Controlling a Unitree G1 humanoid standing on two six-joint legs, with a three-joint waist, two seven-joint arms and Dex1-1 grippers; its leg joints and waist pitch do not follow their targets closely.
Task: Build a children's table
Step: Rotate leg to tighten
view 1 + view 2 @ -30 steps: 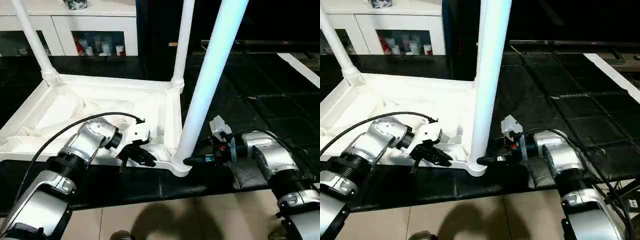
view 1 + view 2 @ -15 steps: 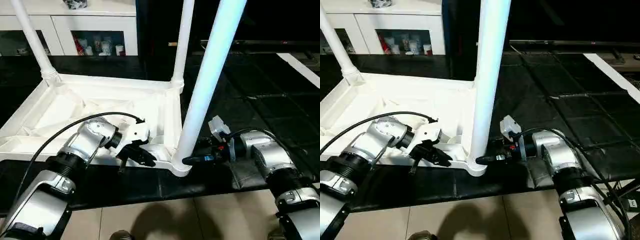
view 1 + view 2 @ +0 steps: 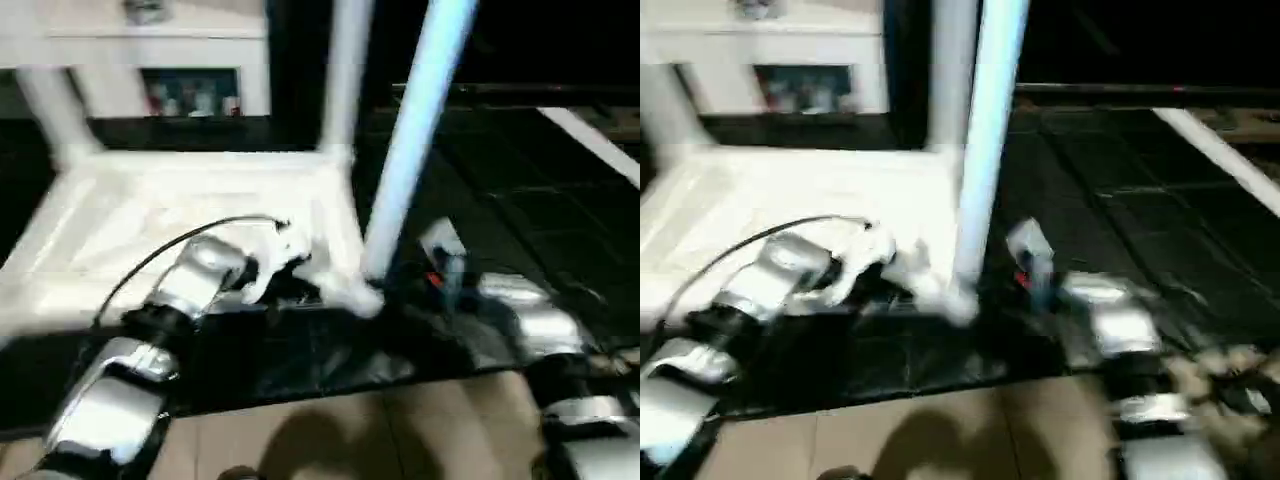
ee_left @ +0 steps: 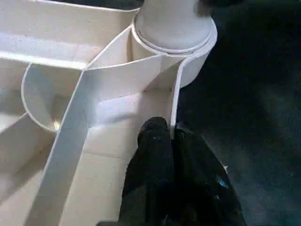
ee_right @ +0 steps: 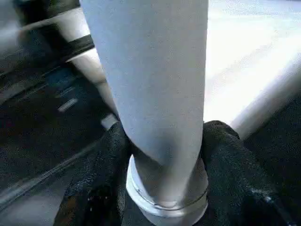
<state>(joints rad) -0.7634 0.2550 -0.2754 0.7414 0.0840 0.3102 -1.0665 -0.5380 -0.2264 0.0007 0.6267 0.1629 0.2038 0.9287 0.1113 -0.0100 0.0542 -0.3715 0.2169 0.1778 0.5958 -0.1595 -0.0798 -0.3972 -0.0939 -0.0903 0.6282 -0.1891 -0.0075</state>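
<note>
At near corner of upturned children's table (image 3: 190, 190) on the black-covered table top, right pincer (image 5: 162, 155) clamps the upright leg (image 3: 405, 170) low at its socket; left pincer (image 4: 171, 141) pinches the frame rim beside it.

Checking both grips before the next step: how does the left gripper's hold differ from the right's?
The left gripper pinches the table's thin frame wall, fingers nearly together; the right gripper clamps the round leg near its base, fingers closed around it. Both are shut on the table.
</note>
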